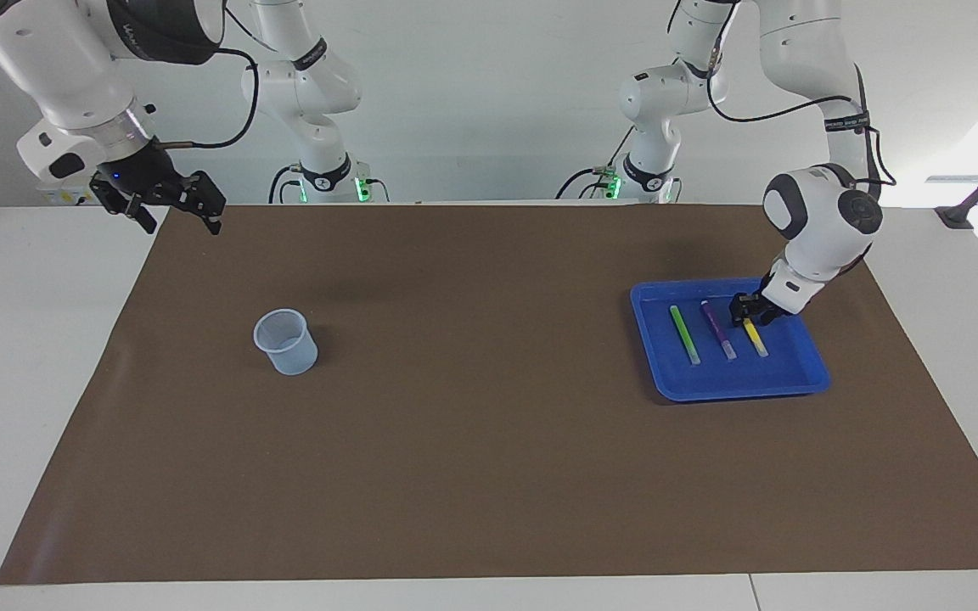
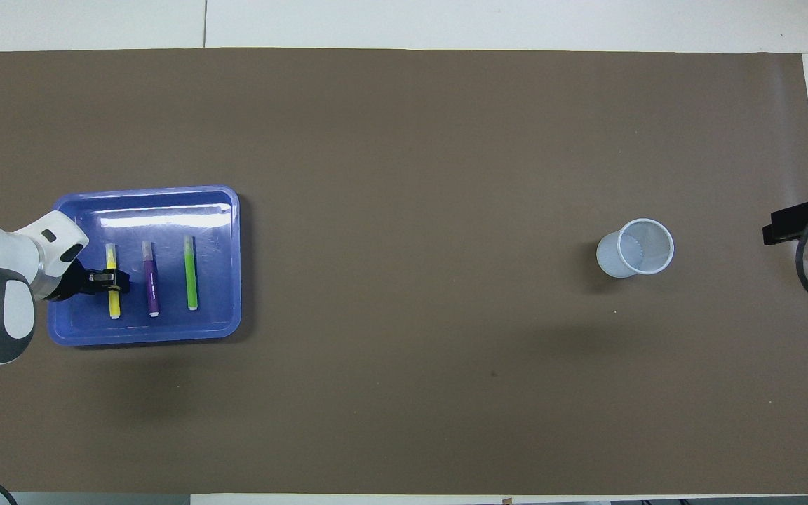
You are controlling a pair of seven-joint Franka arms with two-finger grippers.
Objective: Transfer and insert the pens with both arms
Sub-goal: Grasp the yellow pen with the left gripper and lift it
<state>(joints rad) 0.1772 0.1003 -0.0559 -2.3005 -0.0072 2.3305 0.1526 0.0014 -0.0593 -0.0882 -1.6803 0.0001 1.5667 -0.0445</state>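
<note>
Left hand [image 2: 111,278] astride yellow pen [image 2: 113,300], grip unclear; right hand [image 1: 173,202] wide, whole only facing

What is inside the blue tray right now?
Inside the blue tray lie three pens: yellow pen, purple pen, green pen. The left hand covers the yellow pen's middle.

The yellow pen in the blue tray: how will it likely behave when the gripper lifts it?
The yellow pen looks slim and straight, so probably stiff and light. Its round barrel may roll on the blue tray's glossy floor if nudged. The left gripper straddles it near the middle, so it should lift fairly level, though smooth plastic might slip.
</note>
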